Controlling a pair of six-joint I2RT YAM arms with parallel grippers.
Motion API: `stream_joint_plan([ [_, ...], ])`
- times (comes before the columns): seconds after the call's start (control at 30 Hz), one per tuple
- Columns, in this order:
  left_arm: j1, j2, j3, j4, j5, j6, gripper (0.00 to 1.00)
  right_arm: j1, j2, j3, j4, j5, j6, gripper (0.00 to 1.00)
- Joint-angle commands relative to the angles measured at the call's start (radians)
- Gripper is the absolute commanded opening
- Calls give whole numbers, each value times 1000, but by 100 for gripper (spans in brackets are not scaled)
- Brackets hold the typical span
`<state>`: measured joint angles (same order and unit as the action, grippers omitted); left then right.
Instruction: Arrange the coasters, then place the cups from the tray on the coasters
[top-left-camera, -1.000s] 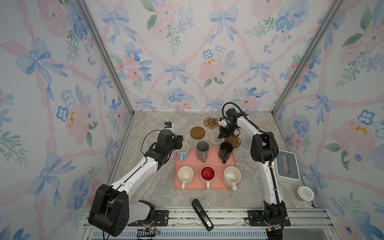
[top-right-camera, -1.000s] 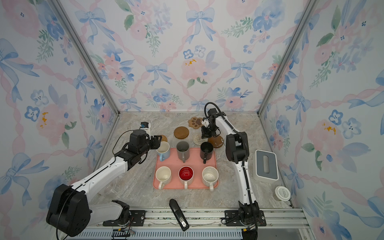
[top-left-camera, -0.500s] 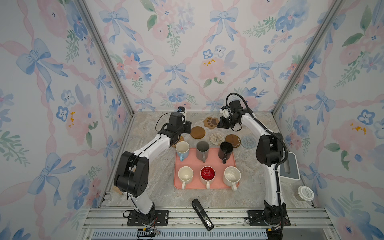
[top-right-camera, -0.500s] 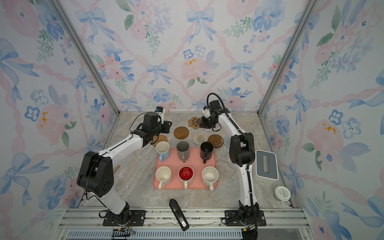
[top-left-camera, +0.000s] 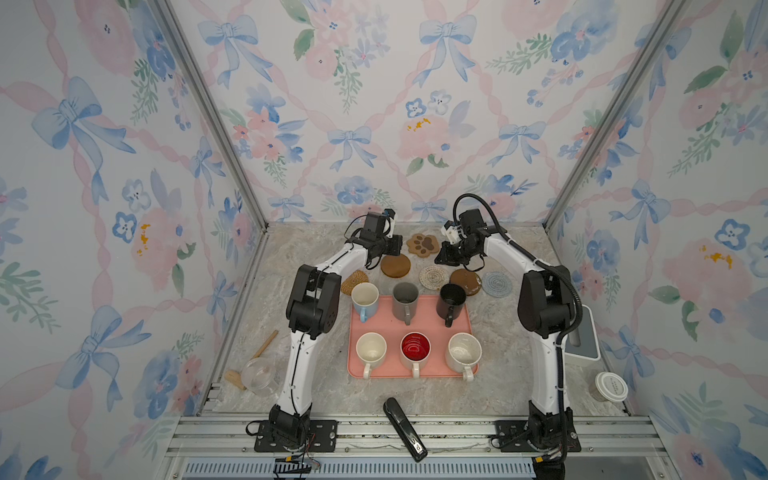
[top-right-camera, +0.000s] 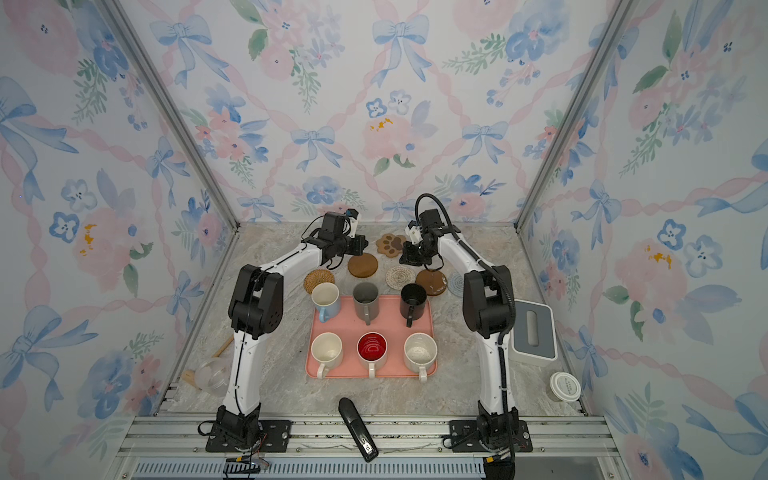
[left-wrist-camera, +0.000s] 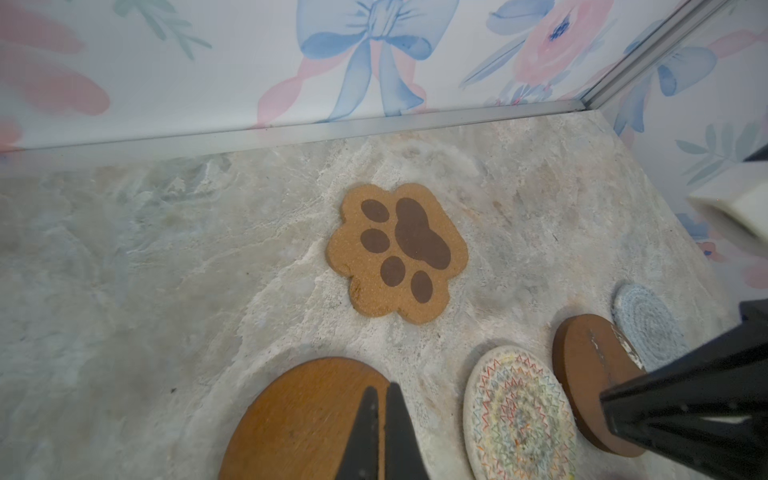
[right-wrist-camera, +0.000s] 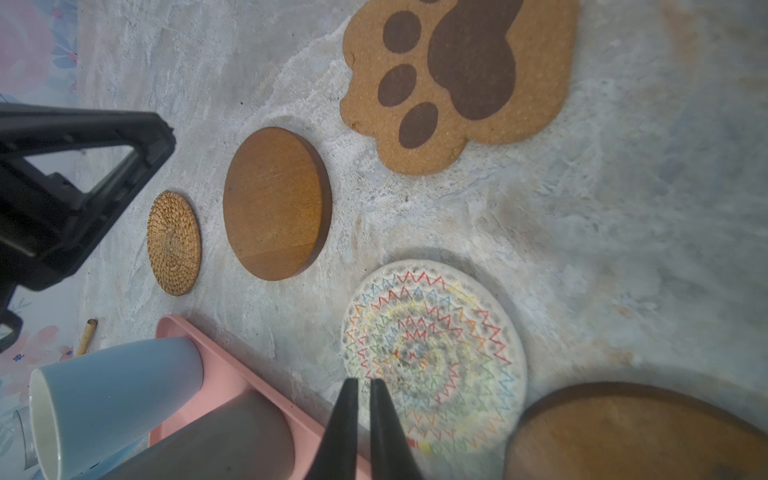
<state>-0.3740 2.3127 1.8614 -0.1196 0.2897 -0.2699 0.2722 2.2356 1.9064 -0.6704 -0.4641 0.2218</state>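
Six coasters lie behind the pink tray (top-left-camera: 419, 322): rattan (top-left-camera: 354, 281), brown round (top-left-camera: 395, 265), paw-print (top-left-camera: 422, 245), cream crochet (top-left-camera: 433, 277), a second brown round (top-left-camera: 465, 281) and pale blue (top-left-camera: 497, 284). Six cups stand on the tray, among them light blue (top-left-camera: 365, 297), grey (top-left-camera: 405, 296) and black (top-left-camera: 451, 298). My left gripper (left-wrist-camera: 380, 388) is shut and empty, its tips over the brown round coaster (left-wrist-camera: 307, 419). My right gripper (right-wrist-camera: 360, 382) is shut and empty too, above the near edge of the cream crochet coaster (right-wrist-camera: 436, 353).
A grey-white box (top-left-camera: 584, 336) and a lidded paper cup (top-left-camera: 611, 386) sit at the right. A black stapler-like object (top-left-camera: 404, 428) lies at the front edge. A clear glass (top-left-camera: 259, 374) and a wooden stick (top-left-camera: 264, 345) are at the left wall.
My left arm swung from the light blue cup to the back, over the brown round coaster, and its jaws closed. My right gripper stayed near the cream crochet coaster.
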Motion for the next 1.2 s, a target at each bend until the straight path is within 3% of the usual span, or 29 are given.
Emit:
stream_joint_plan([
  [0.0, -4, 70, 82, -39, 82, -13, 0, 9, -74, -32, 27, -2, 11, 12],
  [0.27, -3, 212, 219, -39, 162, -56, 0, 9, -118, -87, 28, 15, 2, 11],
  [0.43, -3, 260, 246, -42, 158, -68, 0, 9, -142, -106, 32, 18, 0, 11],
  [0.87, -4, 286, 234, -154, 104, 6, 0, 4, -156, -120, 31, 23, -3, 11],
  [1.17, 0, 235, 136, -166, 43, 65, 0, 2, -154, -122, 28, 21, -7, 11],
])
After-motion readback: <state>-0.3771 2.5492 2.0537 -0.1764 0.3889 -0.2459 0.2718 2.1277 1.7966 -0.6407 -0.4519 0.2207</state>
